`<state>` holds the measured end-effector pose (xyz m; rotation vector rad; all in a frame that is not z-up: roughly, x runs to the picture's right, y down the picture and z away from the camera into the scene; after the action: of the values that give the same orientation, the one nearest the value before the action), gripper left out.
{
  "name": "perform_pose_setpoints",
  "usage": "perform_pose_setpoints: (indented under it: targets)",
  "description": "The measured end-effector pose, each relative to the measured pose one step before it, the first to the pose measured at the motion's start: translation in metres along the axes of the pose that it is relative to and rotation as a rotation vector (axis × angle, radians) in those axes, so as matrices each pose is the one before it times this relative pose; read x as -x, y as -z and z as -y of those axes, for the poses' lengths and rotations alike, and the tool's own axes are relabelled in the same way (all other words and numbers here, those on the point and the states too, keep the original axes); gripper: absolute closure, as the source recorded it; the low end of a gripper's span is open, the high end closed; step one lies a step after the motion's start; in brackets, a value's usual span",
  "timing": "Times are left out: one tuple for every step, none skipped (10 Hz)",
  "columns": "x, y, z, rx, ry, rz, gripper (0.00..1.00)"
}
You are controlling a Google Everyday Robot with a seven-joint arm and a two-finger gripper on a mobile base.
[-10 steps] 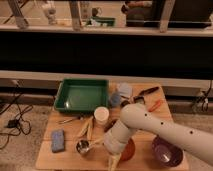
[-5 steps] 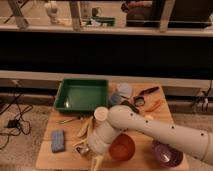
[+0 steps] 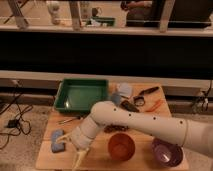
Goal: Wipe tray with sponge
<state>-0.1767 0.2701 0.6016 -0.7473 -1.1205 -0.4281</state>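
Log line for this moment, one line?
tool: open, front edge of table, beside sponge | sponge: flat, not held | tray: untouched

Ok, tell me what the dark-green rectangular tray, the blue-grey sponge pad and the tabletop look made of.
The dark-green rectangular tray: likely plastic, smooth, with moulded sloping walls. The blue-grey sponge pad: probably soft foam, matte, rounded corners. The tabletop: wood by its pale, matte look. The gripper hangs beside the sponge pad at the table's front edge.
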Motion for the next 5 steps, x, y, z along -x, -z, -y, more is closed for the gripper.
perform_pose_setpoints:
  targets:
    - [0.00094, -0.00311, 0.00488, -0.00498, -0.01732, -0.00944, 0.2]
    - [0.00029, -0.00092, 0.00072, -0.00003, -0.00329, -0.00156, 0.2]
    - [0.00007, -0.00039, -0.00003, 0.00114, 0.00082, -0.00023, 0.2]
    - [-0.00026, 0.00028, -0.00012, -0.00051, -0.00065, -0.00032, 0.2]
    - [-0.00024, 0.0001, -0.00014, -0.00028, -0.00056, -0.00005, 0.2]
